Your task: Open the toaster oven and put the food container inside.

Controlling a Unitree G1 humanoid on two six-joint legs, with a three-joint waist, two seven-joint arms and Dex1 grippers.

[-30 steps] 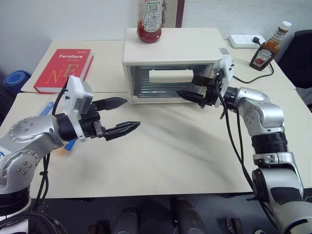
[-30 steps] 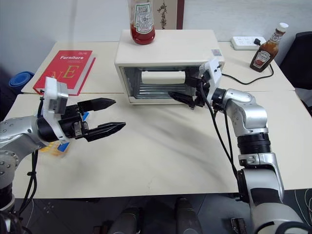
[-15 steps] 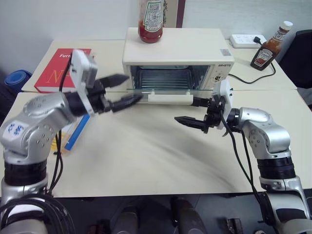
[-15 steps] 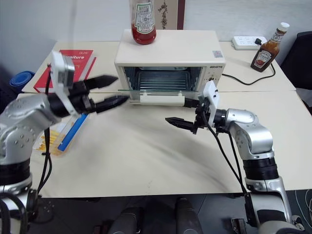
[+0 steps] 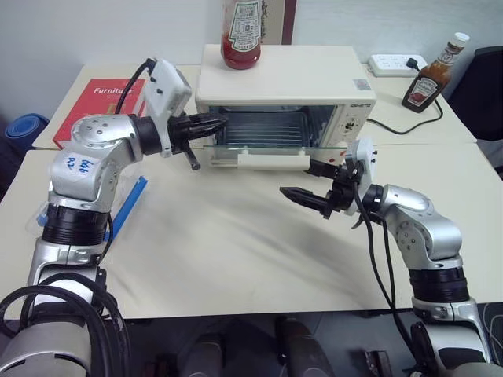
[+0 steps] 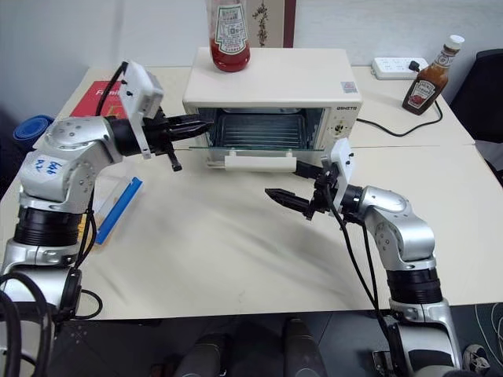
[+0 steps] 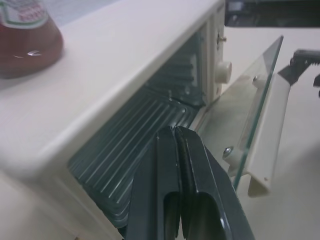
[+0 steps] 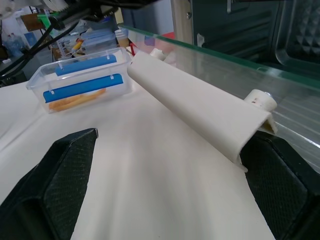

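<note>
Left eye view: the toaster oven (image 5: 287, 86) sits at upper centre of the counter (image 5: 236, 251), cream-white, its glass door (image 5: 267, 149) partly lowered with the white handle (image 5: 273, 160) at the front edge and ribbed dark walls inside. The food container (image 8: 80, 80), a clear box with blue clips and yellow sticks, lies at centre left, largely hidden behind the left arm. The left gripper (image 5: 211, 123) is clenched, empty, at the oven's left front corner. The right gripper (image 5: 314, 184) is spread wide just below the handle. A ketchup bottle (image 5: 240, 31) stands on the oven, cut off at the top; a red book (image 5: 98, 106) lies upper left, a sauce bottle (image 5: 431, 75) and power strip (image 5: 393, 64) upper right.
</note>
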